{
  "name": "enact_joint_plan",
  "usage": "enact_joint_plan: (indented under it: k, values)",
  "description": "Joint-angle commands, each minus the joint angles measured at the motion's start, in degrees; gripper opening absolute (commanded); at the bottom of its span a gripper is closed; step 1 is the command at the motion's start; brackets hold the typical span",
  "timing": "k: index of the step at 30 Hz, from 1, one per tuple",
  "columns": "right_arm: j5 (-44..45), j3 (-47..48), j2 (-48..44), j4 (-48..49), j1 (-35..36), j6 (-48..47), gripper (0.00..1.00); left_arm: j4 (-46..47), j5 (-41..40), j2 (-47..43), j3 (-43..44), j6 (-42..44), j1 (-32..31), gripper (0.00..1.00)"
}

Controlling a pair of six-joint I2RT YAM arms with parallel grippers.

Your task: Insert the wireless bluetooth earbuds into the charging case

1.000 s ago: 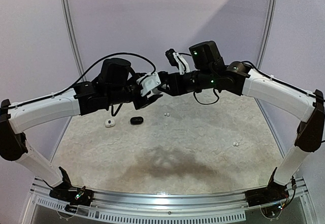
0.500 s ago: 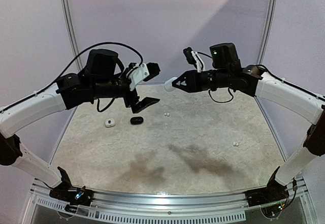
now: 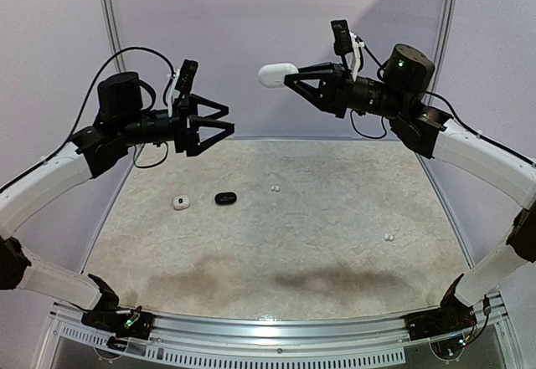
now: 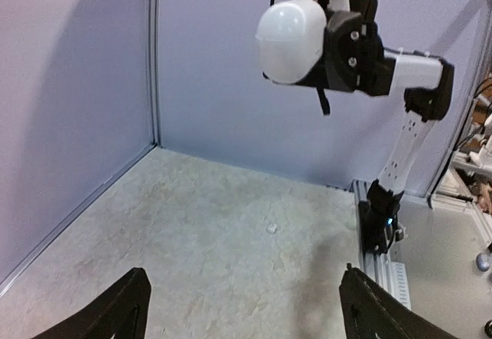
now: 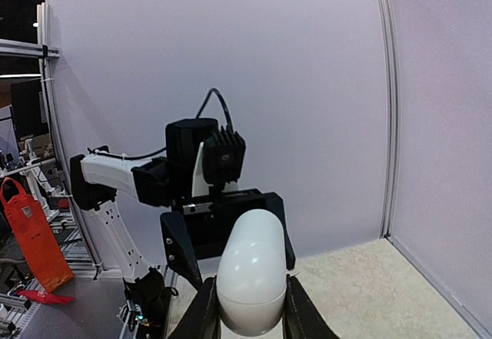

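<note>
The white charging case (image 3: 276,74) is held high in the air, closed, with my right gripper (image 3: 289,77) shut on its rear end; it fills the right wrist view between the fingers (image 5: 252,270). My left gripper (image 3: 226,119) hangs open and empty to its left, facing it across a gap. In the left wrist view the case (image 4: 292,41) floats above the open fingertips (image 4: 127,312). Two white earbuds (image 3: 275,189) lie together on the table, and two more earbuds lie at the right.
A black oval case (image 3: 224,198) and a small white piece (image 3: 181,202) lie on the beige table (image 3: 276,243) at the left. Purple walls close in the back and sides. The arm bases stand at the near rail (image 3: 268,335).
The two grippers were together at the white case; the left one opened and let go. Both arms have since pulled apart and risen, the right one carrying the case up.
</note>
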Motion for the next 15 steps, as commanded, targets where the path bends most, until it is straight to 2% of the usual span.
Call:
enact_joint_plan:
  k: [1, 2, 4, 7, 15]
  values:
    - [0.7, 4.2, 4.9, 6.7, 1.9, -0.3, 0.0, 30.0, 8.2, 6.1, -1.6, -18.2, 0.8, 0.87]
    - [0.1, 4.9, 5.5, 6.8, 2.1, -0.1, 0.0, 33.4, 8.4, 7.2, -1.4, -20.5, 0.4, 0.86]
    - [-0.6, 5.2, 7.0, 7.5, 2.4, -0.2, 0.0, 35.8, 8.0, 8.0, -1.9, -19.4, -1.2, 0.79]
    - [-0.6, 3.8, 7.5, 11.6, 2.8, 0.0, 0.0, 35.6, 6.7, 6.8, -3.4, -18.3, -4.4, 0.59]
    - [2.1, 2.6, 9.2, 11.3, 6.5, -4.1, 0.0, 38.0, 3.5, 2.6, -9.2, -17.7, -4.4, 0.6]
